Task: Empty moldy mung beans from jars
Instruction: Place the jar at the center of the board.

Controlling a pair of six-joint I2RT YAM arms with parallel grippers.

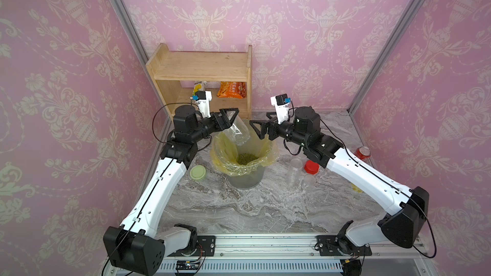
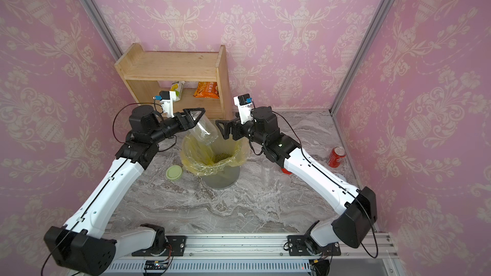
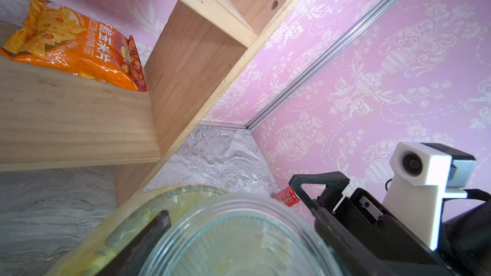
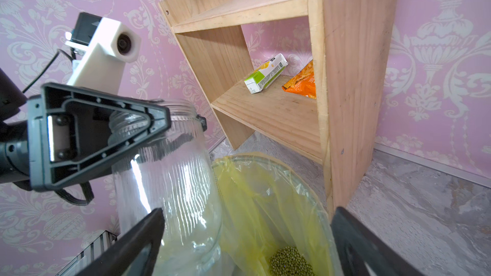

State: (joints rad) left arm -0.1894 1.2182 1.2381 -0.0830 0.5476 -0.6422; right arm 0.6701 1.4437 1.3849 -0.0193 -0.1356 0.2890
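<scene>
Mung beans [image 1: 244, 158] lie heaped at the bottom of the yellow-lined bin [image 1: 247, 180]. Above it I see the clear jar [image 1: 238, 131] tipped over, long axis slanting, mouth up, base down over the bin. My left gripper [image 1: 231, 116] pinches its upper end; the right gripper [image 1: 259, 119] stands spread just beside it.

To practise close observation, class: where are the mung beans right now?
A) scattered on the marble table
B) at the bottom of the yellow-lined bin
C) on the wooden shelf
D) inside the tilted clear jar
B: the mung beans lie heaped at the bottom of the bin, and the jar tilted over it shows no beans inside.
</scene>
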